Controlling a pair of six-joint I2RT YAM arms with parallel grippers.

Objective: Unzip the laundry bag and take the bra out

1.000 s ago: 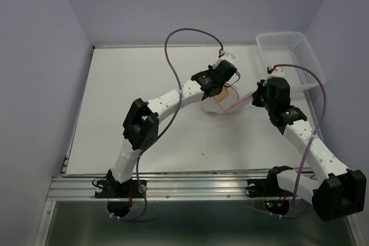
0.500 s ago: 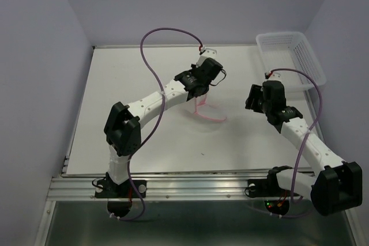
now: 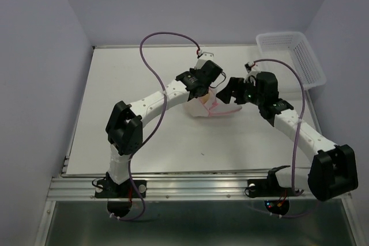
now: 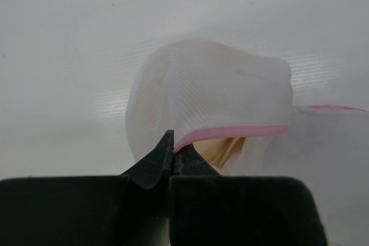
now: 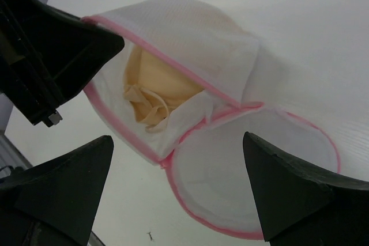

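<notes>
Right gripper (image 5: pixel 177 141) swung in from frame right, jaws spread, facing the laundry bag (image 4: pixel 219 84) at centre frame. Left gripper (image 4: pixel 172 145) is clamped on it, mouth open. Reach inside and grab only the bra (image 5: pixel 151 87), not the mesh.

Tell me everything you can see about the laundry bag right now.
The laundry bag is a small round pouch of white see-through mesh with a pink zipper rim. It is unzipped, its two dome halves splayed apart: one hangs in the air, the other is held up by the left gripper, shut on its rim. The beige bra sits bunched inside that half. The right gripper hangs open over it, not touching.
</notes>
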